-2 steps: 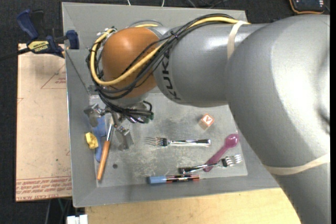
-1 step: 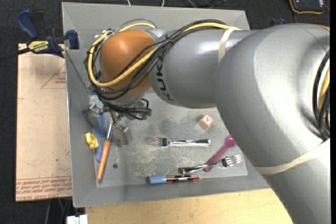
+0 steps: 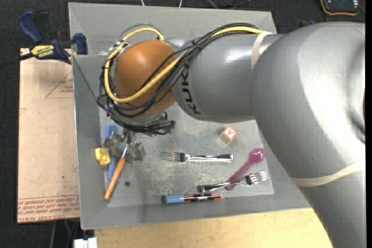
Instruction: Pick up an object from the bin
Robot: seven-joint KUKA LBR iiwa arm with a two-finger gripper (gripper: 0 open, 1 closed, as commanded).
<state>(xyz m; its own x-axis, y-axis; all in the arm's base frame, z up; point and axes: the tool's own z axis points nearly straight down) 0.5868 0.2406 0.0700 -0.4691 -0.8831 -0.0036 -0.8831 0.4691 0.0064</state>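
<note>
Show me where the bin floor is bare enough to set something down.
Bare floor lies between the orange pencil and the silver fork, down to the blue-and-red pen. A smaller patch sits between that fork and the small cube. Crowded: around the gripper by the yellow piece, and where the purple spoon crosses a second fork.

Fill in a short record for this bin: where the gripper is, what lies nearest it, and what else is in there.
container: grey metal bin
gripper: low over the bin's left part
nearest things: orange stick, slanting toward the front; small yellow lump beside it
middle: silver fork; small orange-and-white cube
front right: purple spoon crossing a second fork
front edge: blue-ended pen
grasp: cannot tell whether anything is held
</note>
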